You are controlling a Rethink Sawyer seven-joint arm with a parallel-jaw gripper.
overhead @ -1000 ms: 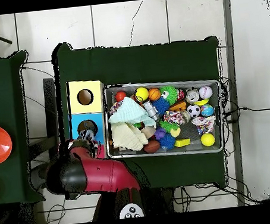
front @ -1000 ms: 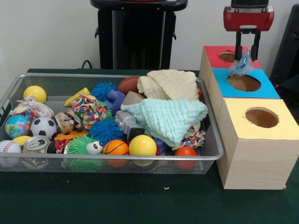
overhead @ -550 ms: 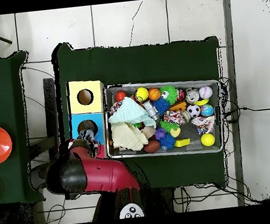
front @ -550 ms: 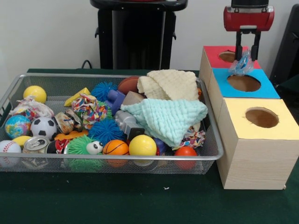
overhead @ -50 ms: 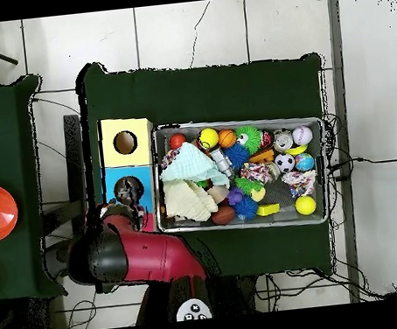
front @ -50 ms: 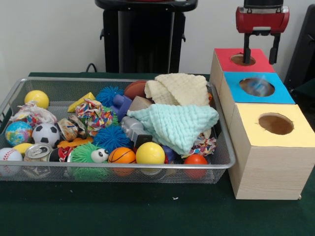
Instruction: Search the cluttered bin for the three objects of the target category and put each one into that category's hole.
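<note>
At the left, a wire bin (front @ -50 ms: 222, 147) sits on the dark green tabletop (front @ -50 ms: 147, 211), full of toys. A yellow ball (front @ -50 ms: 37, 98) lies in its far left corner. Near the front are a globe ball (front @ -50 ms: 18, 132), a soccer ball (front @ -50 ms: 46, 134), a baseball (front @ -50 ms: 10, 155) and a can (front @ -50 ms: 37, 152). More to the right are a blue spiky ball (front @ -50 ms: 111, 138), a small basketball (front @ -50 ms: 121, 155) and another yellow ball (front @ -50 ms: 150, 153). A mint cloth (front @ -50 ms: 177, 123) and a cream cloth (front @ -50 ms: 179, 88) cover the bin's right side. To the right stands a wooden box (front @ -50 ms: 268, 167) with a red top, a blue top and a yellow top. Something bluish and blurry (front @ -50 ms: 253, 87) sits in the blue hole (front @ -50 ms: 257, 87). The gripper (front @ -50 ms: 260, 49) hangs above the box, its fingers spread apart and empty.
</note>
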